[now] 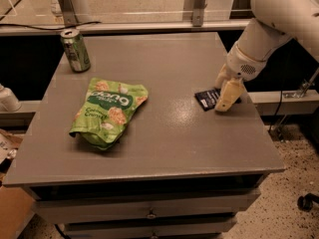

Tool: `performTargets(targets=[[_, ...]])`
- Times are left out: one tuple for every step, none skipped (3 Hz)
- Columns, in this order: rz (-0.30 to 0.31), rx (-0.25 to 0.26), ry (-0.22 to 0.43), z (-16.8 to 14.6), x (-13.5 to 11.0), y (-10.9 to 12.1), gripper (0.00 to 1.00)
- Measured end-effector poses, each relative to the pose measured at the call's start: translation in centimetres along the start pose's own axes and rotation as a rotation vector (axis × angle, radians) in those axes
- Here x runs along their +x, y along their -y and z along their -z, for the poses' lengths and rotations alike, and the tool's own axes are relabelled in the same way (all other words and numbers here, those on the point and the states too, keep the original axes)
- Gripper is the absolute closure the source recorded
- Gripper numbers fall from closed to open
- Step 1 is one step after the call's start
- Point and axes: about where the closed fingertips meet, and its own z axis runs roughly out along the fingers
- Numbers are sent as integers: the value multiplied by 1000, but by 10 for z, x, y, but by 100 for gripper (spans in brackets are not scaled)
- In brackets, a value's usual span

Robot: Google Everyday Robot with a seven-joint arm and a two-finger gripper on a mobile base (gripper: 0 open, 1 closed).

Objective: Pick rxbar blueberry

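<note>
Camera view: rxbar blueberry (205,98) partly under hand (225,102)

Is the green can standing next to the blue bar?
No, the green can stands at the far left corner of the table, while the blue bar lies near the right edge under the end effector.

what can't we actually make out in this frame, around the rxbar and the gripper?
All in the camera view:
- rxbar blueberry: right end hidden behind the gripper, which sits at the table's right edge; wrapper text too small to read.
- Contact between gripper and bar: hidden by the gripper's own body.
- Arm: cut off by the top and right edges.
- Green can: label blurred.
</note>
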Motion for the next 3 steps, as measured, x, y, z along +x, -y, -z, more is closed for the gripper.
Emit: performTargets(targets=[[0,0,0,8,-2,0,86],[0,0,0,9,-2,0,100],[7,36,43,52,-9,-12,100]])
